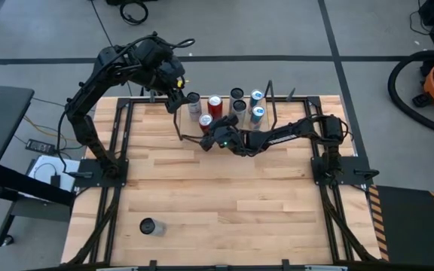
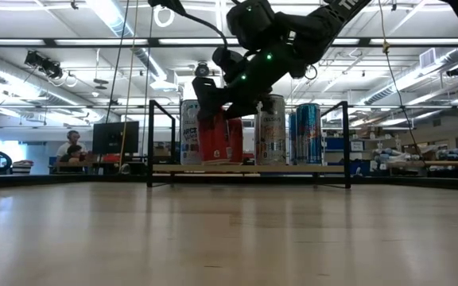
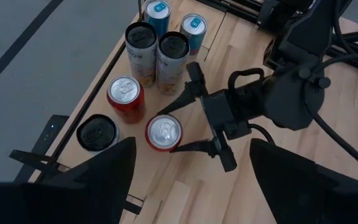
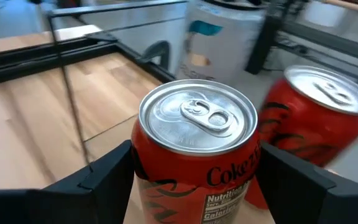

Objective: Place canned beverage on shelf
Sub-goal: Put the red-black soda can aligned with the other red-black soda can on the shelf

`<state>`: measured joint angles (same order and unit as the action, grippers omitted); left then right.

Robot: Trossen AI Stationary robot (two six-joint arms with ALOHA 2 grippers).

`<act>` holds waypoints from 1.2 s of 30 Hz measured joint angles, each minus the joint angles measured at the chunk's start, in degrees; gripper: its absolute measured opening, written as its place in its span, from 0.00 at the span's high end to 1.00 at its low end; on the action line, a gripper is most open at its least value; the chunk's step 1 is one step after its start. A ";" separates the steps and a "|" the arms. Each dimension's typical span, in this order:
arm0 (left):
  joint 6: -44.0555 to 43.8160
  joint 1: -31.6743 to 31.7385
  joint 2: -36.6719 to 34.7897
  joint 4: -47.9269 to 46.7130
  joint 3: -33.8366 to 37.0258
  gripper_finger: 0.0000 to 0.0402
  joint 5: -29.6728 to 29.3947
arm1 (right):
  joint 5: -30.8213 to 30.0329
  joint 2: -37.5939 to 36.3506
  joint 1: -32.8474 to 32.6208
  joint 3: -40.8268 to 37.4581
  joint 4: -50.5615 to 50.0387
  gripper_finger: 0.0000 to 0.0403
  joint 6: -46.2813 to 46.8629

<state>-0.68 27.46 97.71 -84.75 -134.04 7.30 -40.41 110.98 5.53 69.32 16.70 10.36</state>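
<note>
On the counter point(image 1: 224, 196), the shelf point(image 2: 249, 168) already carries several cans. The right gripper point(image 3: 180, 129) has its jaws pinching a red can point(image 4: 196, 155) standing there; releasing remains. The left gripper point(image 1: 178, 96) waits nearby, jaws spread. One can point(image 1: 148, 226) lies apart.

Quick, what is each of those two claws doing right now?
Left gripper: above the shelf's left end, open, holding nothing.
Right gripper: closed around a red Coke can at the shelf.
</note>
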 joint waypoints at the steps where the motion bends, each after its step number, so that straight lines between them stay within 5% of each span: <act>1: 0.01 0.00 0.00 0.00 0.00 0.21 0.01 | 1.71 -0.04 0.31 0.00 0.27 0.26 -0.56; 14: 0.27 0.00 0.00 -0.02 0.00 0.21 0.01 | 15.98 -0.27 4.91 0.09 1.73 0.26 -5.94; 36: 0.45 0.00 0.00 0.00 0.00 0.21 0.01 | 21.38 0.08 3.54 -0.11 7.70 0.26 -7.00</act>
<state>-0.23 27.46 97.71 -84.75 -134.04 7.31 -19.03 111.07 9.07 69.21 24.41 3.36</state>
